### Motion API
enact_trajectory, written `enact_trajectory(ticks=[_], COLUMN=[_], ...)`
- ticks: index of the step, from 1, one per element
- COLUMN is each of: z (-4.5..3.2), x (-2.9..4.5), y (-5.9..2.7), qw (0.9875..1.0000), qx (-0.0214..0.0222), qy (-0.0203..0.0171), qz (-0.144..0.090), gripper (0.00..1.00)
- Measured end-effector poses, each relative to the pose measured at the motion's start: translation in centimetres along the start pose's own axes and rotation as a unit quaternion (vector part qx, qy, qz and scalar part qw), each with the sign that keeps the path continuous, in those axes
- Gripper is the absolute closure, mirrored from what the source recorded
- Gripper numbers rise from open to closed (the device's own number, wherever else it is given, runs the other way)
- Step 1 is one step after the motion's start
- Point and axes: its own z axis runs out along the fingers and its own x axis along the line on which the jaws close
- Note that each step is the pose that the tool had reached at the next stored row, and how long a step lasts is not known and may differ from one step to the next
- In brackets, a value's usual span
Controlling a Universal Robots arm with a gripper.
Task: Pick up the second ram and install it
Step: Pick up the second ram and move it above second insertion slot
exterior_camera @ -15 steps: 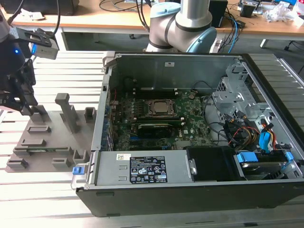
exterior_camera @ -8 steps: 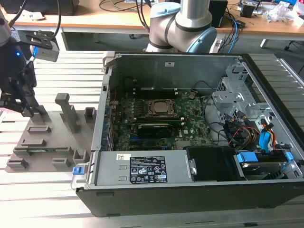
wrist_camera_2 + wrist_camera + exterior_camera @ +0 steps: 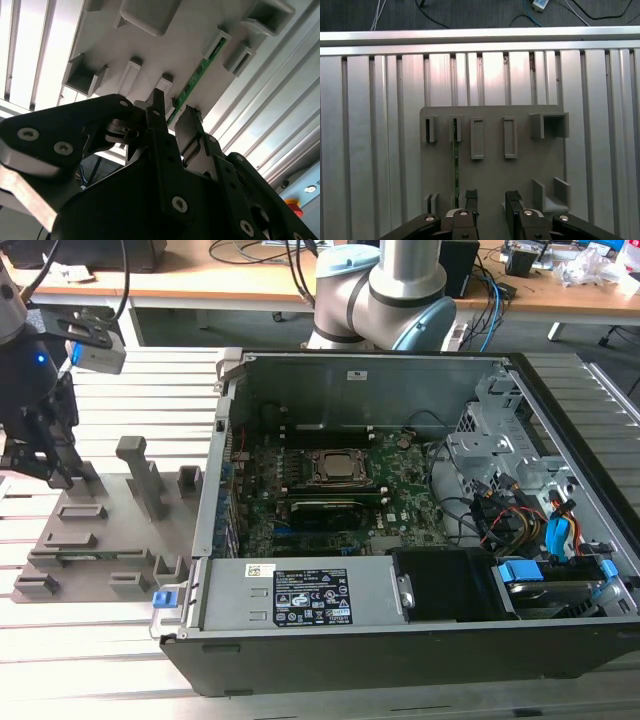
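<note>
Now, fingers [image 3: 471,199]: released and partly open, gripping nothing.
Gripper [image 3: 491,200]: pointed down at the grey holder plate [image 3: 490,165]. In the exterior view it hangs over the plate's 10 o'clock corner.
Second ram [image 3: 455,165]: a slim green strip standing on edge in the plate's slot blocks, not yet lifted. One end lies just beside a finger. Whether that end sits inside the gap, I cannot tell.
Why on edge (judgement): the blocks hold only the ends, so both long faces stay free for the spread pads to close on.
Why fingers apart (judgement): an approach posture, leaving room to straddle the strip before closing.
Computer case [image 3: 350,380]: lies on its side with the panel off, at 3 o'clock from the plate in the exterior view. The mainboard [image 3: 400,505] faces up, probably so a strip can be pressed straight down into it.
Processor socket [image 3: 340,468]: near the middle of the board.
Surface: a ribbed aluminium table [image 3: 110,660] carries both plate and case.
Room: the arm's base [image 3: 380,285] stands at 12 o'clock behind the case. A wooden desk [image 3: 200,285] strewn with cables lies beyond. In the first wrist view a dark floor [image 3: 470,12] shows past the table edge.
</note>
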Motion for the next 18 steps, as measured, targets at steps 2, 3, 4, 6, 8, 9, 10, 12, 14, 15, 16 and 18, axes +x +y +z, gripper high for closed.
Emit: enact_trajectory(ticks=[2, 3, 4, 6, 8, 9, 10, 12, 14, 15, 16, 18], z=[0.12, 0.16, 0.21, 0.29, 0.40, 0.44, 0.50, 0.69, 0.91, 0.95, 0.99, 1.23], x=[0.00, 0.00, 0.01, 0.01, 0.01, 0.01, 0.01, 0.02, 0.02, 0.03, 0.03, 0.03], y=[-0.01, -0.01, -0.01, -0.01, -0.02, -0.02, -0.02, -0.03, -0.03, -0.04, -0.04, -0.05], qw=[1.0000, 1.0000, 1.0000, 1.0000, 1.0000, 1.0000, 1.0000, 1.0000, 1.0000, 1.0000, 1.0000, 1.0000], qx=[0.0000, 0.0000, 0.0000, 0.0000, 0.0000, 0.0000, 0.0000, 0.0000, 0.0000, 0.0000, 0.0000, 0.0000], qy=[0.0000, 0.0000, 0.0000, 0.0000, 0.0000, 0.0000, 0.0000, 0.0000, 0.0000, 0.0000, 0.0000, 0.0000], qz=[0.000, 0.000, 0.000, 0.000, 0.000, 0.000, 0.000, 0.000, 0.000, 0.000, 0.000, 0.000], gripper=[0.64, 0.64, 0.64, 0.64, 0.64, 0.64, 0.64, 0.64, 0.64, 0.64, 0.64, 0.64])
